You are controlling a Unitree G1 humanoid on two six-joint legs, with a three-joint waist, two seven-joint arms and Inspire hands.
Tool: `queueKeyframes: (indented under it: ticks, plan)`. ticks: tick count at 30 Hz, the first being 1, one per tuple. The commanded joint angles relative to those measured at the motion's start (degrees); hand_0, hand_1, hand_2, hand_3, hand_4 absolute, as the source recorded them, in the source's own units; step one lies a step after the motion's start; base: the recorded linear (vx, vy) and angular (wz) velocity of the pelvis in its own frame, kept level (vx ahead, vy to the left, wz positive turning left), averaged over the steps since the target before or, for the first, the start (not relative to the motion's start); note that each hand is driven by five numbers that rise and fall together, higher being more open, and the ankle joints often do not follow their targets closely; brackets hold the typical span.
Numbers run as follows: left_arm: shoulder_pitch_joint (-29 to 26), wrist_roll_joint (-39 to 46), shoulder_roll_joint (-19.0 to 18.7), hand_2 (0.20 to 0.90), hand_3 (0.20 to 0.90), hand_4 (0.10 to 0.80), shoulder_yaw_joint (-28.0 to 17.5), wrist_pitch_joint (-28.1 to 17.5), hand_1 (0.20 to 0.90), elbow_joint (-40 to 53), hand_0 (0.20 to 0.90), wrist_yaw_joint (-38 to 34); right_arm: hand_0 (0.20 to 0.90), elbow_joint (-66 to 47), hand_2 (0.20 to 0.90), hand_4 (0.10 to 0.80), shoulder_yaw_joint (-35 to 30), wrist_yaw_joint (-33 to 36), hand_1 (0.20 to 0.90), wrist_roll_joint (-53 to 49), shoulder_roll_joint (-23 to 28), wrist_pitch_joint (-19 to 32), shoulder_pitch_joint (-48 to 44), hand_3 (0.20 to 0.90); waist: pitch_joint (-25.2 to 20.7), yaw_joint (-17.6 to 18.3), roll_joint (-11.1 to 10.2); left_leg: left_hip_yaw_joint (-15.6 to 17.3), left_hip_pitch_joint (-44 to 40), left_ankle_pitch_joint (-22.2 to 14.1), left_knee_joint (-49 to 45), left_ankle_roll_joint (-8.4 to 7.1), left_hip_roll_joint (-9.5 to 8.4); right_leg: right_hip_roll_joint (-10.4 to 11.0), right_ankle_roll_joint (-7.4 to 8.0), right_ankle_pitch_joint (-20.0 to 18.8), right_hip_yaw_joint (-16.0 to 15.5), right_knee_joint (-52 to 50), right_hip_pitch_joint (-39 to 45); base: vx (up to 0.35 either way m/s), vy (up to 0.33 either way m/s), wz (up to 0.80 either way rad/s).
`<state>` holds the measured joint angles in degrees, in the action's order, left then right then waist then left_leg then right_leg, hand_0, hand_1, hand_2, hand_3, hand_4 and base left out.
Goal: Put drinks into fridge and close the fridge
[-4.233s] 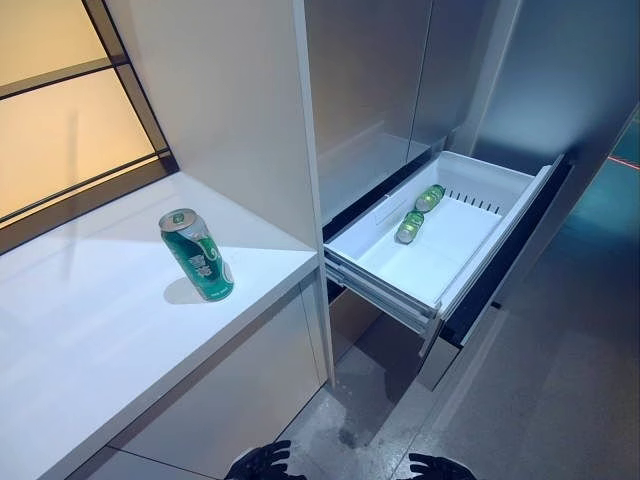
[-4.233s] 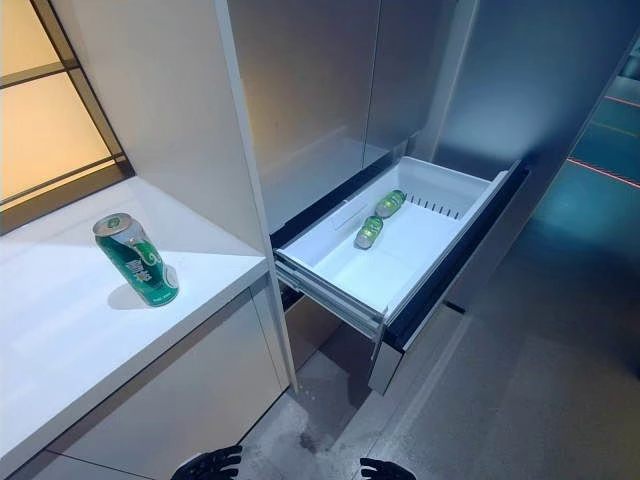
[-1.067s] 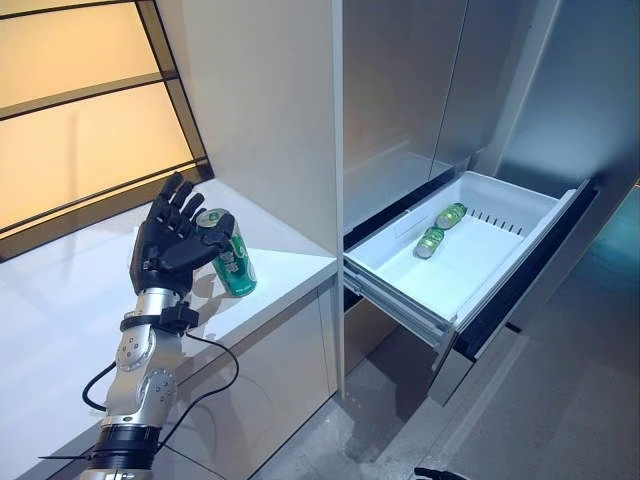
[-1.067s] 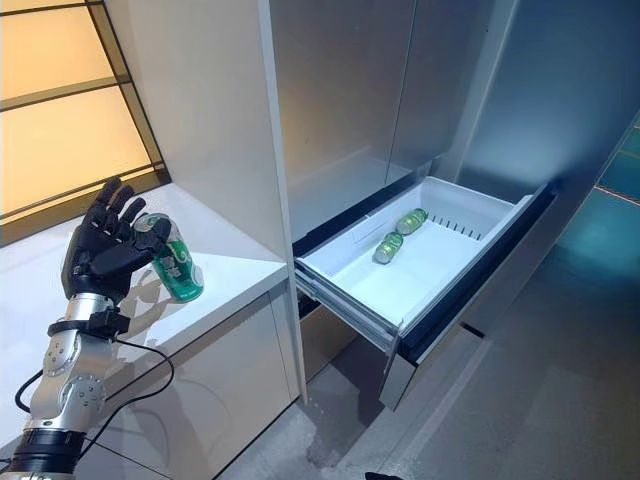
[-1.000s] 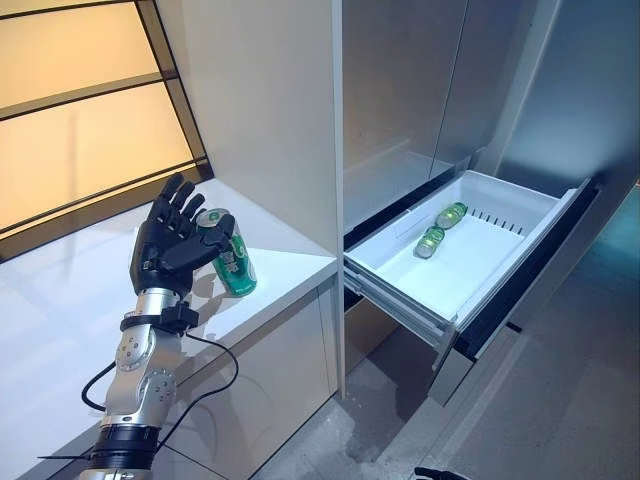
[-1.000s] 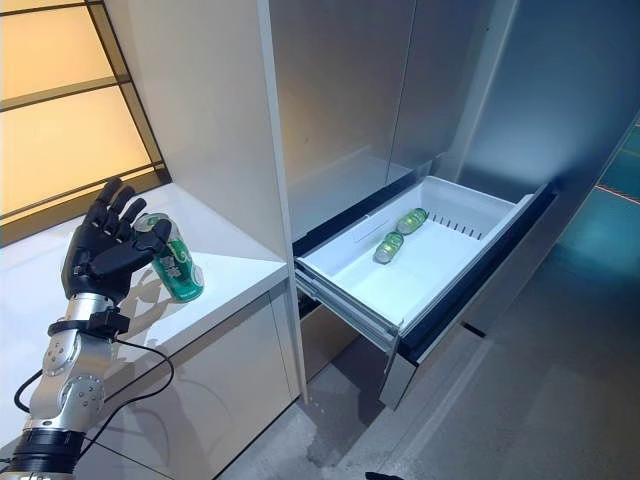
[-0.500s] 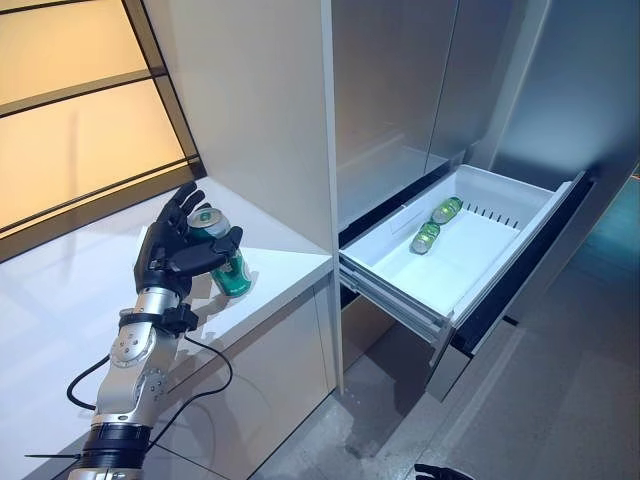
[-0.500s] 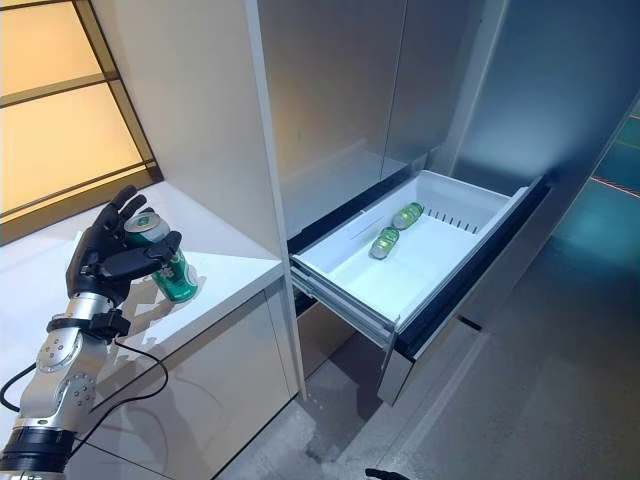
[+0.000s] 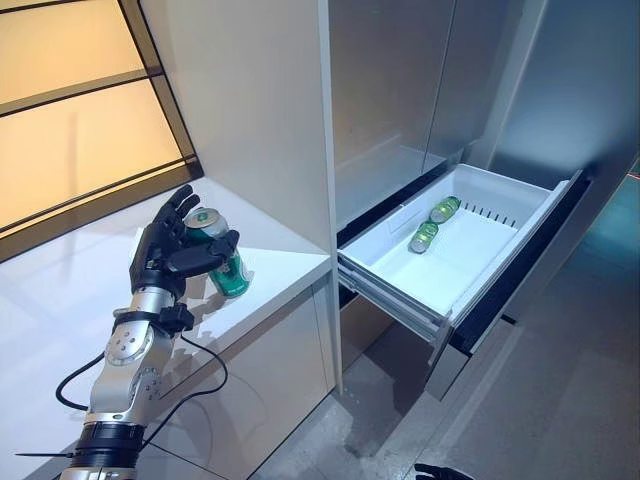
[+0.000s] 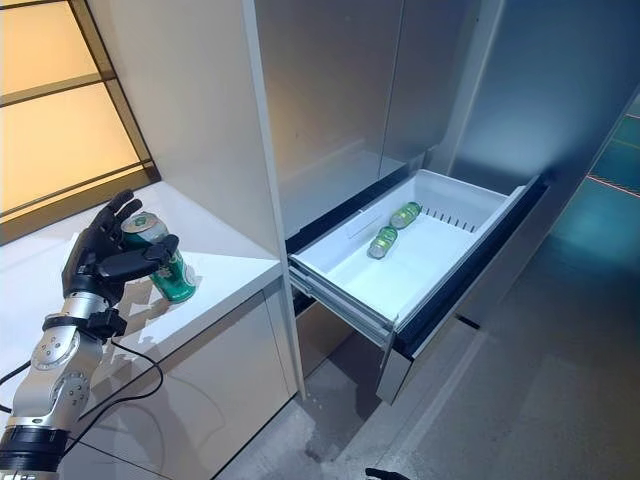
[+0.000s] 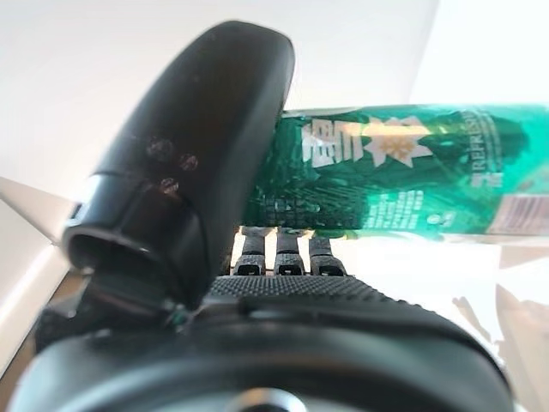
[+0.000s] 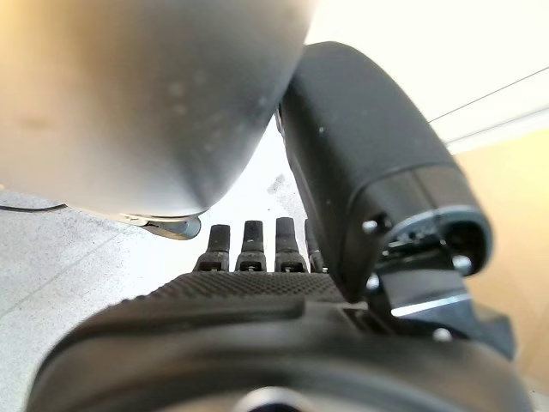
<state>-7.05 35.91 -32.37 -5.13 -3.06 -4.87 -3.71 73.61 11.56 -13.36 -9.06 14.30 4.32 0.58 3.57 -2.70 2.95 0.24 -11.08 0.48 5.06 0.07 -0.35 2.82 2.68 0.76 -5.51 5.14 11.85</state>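
1. Right now the left hand (image 9: 168, 258) is up at the white counter (image 9: 60, 330), at about nine o'clock in the head views, with its thumb laid across the front of the green can (image 9: 224, 268) and its fingers spread up behind it. From here I'd call it a loose wrap, not a firm squeeze; the can's base sits on the counter.
2. I judge this to be the pick-up step for the last drink. Two green cans (image 9: 434, 222) lie on their sides in the open fridge drawer (image 9: 396, 283), off at three o'clock from the counter and well apart from the hand.
3. The next move likely calls for the fingers to close snugly round the can, lift it clear of the counter edge, and carry it past the tall white panel (image 9: 260, 120) into the drawer. After that the drawer wants pushing shut.
4. The right hand (image 12: 377, 180) shows mostly in its own wrist view, fingers lying straight and relaxed, holding nothing.
5. The can is a smooth, glossy metal cylinder with printed green sides and a silver rim, so it may slip under a weak grip.
6. The drawer is a shallow, hard white plastic tub with slots at its far wall, behind a dark front. The counter is flat, matte and pale.
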Motion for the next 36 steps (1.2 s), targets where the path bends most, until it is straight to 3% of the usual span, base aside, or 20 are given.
queueKeyframes:
  ticks: [1, 11, 23, 36]
  plan:
    - [-10.81, 0.58, -3.47, 0.900, 0.900, 0.800, -1.83, -5.01, 0.900, -1.96, 0.900, -2.36, 0.900, 2.57, 0.900, 0.800, 2.29, -0.30, 0.900, -0.51, -0.19, -0.39, -1.97, 0.900, -0.71, 1.30, 0.71, 2.32, -0.71, -5.18, -0.97, 0.67, -2.68, -2.68, 0.75, 5.41, -0.39, -4.52, -1.82, 0.020, 0.006, -0.04]
    - [-12.40, 2.61, -2.76, 0.900, 0.900, 0.800, -0.45, -4.51, 0.900, -3.67, 0.900, -2.76, 0.900, 3.07, 0.900, 0.800, 2.51, 0.00, 0.900, -1.39, -0.37, -2.16, -3.39, 0.900, -1.22, 1.30, 0.83, 2.58, -0.92, -5.32, -1.00, 0.61, -2.68, -2.65, 0.70, 5.49, -0.32, -4.48, -1.63, 0.000, 0.000, 0.00]
    - [-12.94, 3.03, -3.58, 0.900, 0.900, 0.800, -1.01, -3.91, 0.900, -4.60, 0.900, -2.24, 0.900, 2.95, 0.900, 0.800, 1.74, -1.75, 0.900, 0.09, 0.80, 0.30, -1.47, 0.900, -0.69, 2.25, 0.48, 3.18, -0.85, -5.29, -1.03, 0.67, -2.55, -2.86, 0.94, 5.44, 0.31, -4.85, -2.06, -0.002, -0.005, -0.03]
    - [-14.67, 3.85, -3.91, 0.900, 0.900, 0.800, 0.12, -3.81, 0.900, -5.59, 0.900, -1.53, 0.900, 2.93, 0.900, 0.800, 2.61, -0.53, 0.900, -0.63, 0.17, -0.71, -2.22, 0.900, -0.68, 2.42, 0.74, 3.36, -0.92, -5.35, -1.13, 0.67, -2.53, -2.90, 0.88, 5.42, 0.48, -4.85, -2.05, 0.000, 0.000, 0.00]
